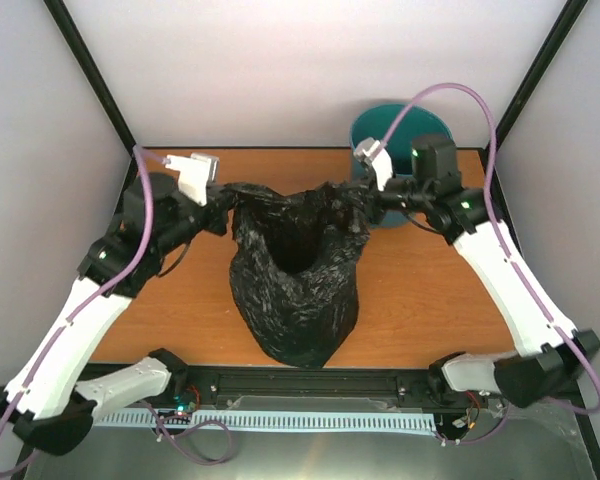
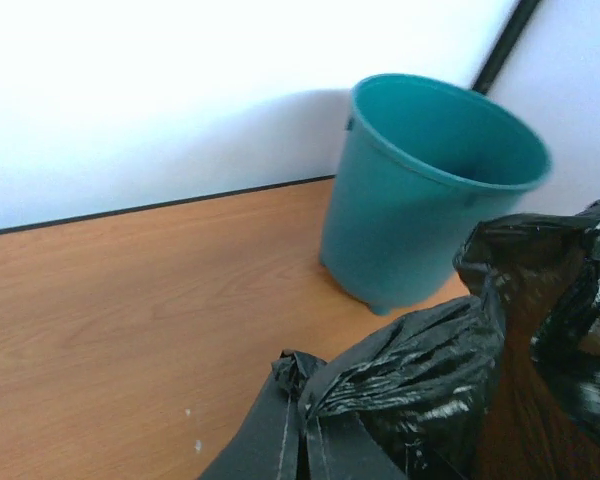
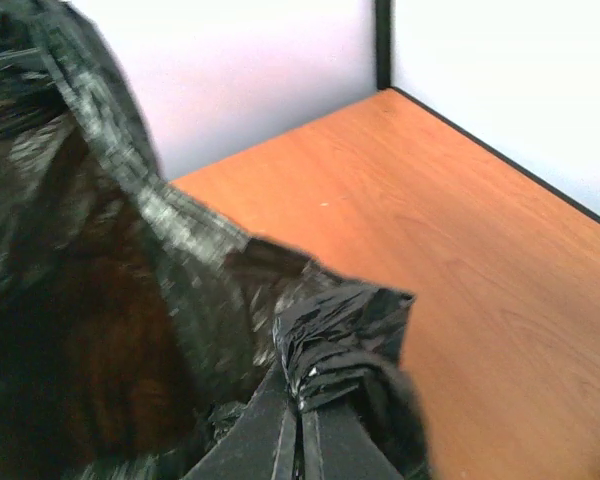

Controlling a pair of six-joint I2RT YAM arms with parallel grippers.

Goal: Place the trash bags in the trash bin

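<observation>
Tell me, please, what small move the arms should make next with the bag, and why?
Probably lift both pincers together and carry the bag toward the far right corner. The left pincer and right pincer each grip one side of its mouth, spread over the table, while the bin stands there, apart from the bag.

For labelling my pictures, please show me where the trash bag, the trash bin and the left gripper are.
trash bag [image 1: 300, 300]: top view, crinkled front below its open mouth.
trash bin [image 2: 410, 220]: left wrist view, outer side wall.
left gripper [image 2: 302, 425]: left wrist view, between its fingertips.
</observation>
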